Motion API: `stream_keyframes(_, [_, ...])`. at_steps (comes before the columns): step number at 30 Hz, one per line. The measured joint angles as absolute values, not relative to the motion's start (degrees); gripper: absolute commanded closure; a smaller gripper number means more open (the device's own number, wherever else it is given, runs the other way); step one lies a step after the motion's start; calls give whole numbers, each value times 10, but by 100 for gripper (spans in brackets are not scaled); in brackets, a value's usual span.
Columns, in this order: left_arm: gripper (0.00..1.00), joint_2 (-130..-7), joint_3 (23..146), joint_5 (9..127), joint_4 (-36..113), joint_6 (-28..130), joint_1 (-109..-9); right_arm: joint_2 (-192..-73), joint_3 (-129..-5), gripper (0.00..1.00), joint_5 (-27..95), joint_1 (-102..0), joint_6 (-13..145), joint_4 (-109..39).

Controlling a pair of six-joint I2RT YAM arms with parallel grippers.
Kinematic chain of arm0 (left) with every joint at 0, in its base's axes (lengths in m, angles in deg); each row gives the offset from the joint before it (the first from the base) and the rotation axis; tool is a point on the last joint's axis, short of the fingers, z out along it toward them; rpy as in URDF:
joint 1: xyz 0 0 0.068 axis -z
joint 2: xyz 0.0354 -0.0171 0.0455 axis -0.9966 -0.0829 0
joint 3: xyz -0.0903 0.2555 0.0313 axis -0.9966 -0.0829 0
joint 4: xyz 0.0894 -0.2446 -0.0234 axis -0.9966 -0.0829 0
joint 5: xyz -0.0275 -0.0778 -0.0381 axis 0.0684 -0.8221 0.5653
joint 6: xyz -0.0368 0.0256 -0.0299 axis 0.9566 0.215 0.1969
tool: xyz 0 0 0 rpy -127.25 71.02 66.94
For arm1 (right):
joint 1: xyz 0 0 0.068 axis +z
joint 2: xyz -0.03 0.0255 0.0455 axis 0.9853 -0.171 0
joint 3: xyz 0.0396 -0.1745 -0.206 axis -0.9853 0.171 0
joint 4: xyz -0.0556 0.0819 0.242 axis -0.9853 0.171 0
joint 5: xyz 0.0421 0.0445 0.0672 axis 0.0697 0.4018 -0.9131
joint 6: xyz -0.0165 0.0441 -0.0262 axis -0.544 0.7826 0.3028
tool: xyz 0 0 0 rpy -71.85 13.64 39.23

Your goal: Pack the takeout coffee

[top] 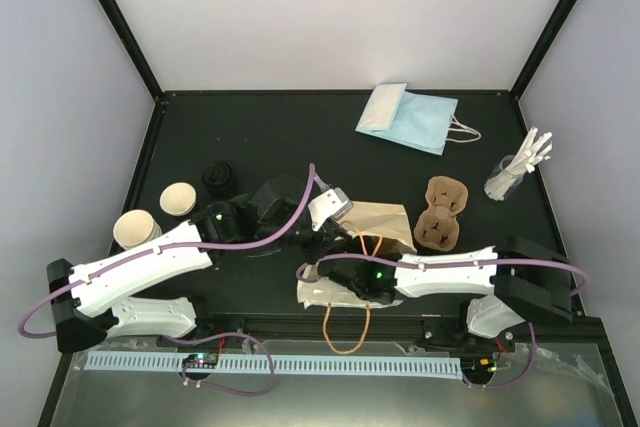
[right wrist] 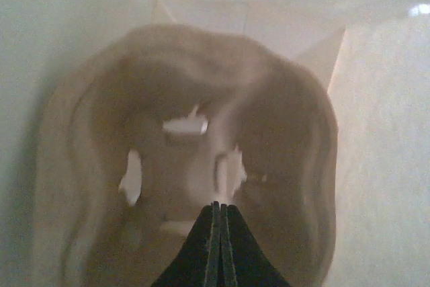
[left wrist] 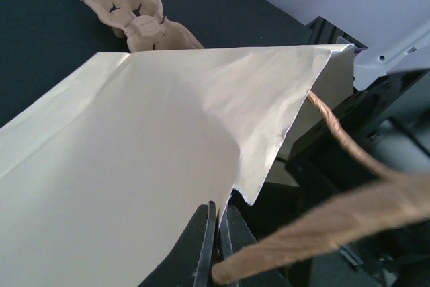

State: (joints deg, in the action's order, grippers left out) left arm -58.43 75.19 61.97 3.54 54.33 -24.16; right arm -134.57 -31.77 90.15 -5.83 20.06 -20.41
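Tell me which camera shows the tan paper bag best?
Left wrist: the tan paper bag fills the view, sharp. From above, the arms cover much of it. Right wrist shows only its blurry inside.

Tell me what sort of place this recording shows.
Most likely a robot test cell staged as a takeout-coffee counter, not a real café: a black table boxed in by plain white panels, with paper cups, a pulp cup carrier and paper bags laid out as props.
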Motion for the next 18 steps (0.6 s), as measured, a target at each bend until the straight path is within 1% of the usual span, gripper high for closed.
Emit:
stream_keyframes(11, [98,-576,752,603,40,546,-242,-1392,-318,99,871,-72,168,-271])
stream_keyframes(18, [99,-577,750,596,49,548,-242,-1376,-327,99,872,-62,174,-242])
